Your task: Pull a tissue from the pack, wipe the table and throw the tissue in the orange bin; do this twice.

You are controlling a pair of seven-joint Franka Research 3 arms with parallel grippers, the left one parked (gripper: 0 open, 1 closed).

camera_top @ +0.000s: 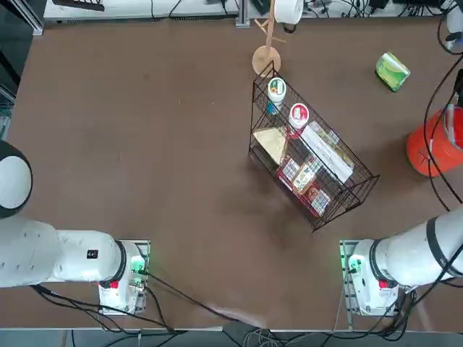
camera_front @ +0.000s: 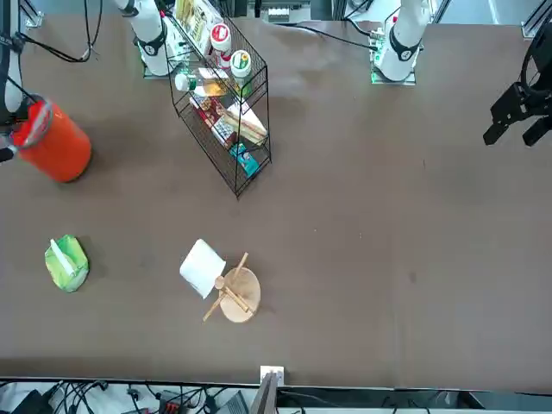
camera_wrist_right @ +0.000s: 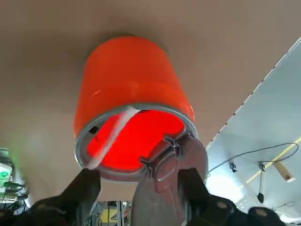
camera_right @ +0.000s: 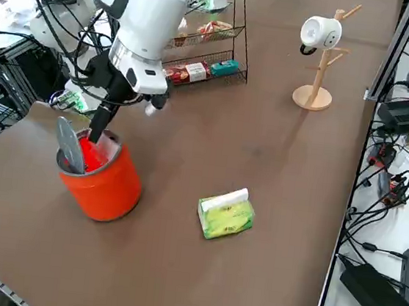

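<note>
Table (camera_top: 145,144): dark-brown top, cables trailing along its edges.
Bin (camera_right: 102,175): orange, upright near the table edge on the robot's right side (grey rim, grey lid hanging open at one side).
Inside the bin: a white strip, likely a tissue (camera_wrist_right: 110,136), lies across the red interior from the rim inward.
Right gripper (camera_right: 96,130): directly over the bin mouth, pointing down, fingers spread apart and holding nothing; in the wrist view both fingers (camera_wrist_right: 84,188) frame the rim from above.
Pack (camera_right: 226,213): green, lying on the table near the bin but apart from it, white tuft at its top.
Rack (camera_top: 311,163): black wire basket at mid-table, holding white-lidded cups and boxed goods.
Stand (camera_right: 320,59): wooden, toward the far edge, carrying a white mug (camera_right: 318,31).
</note>
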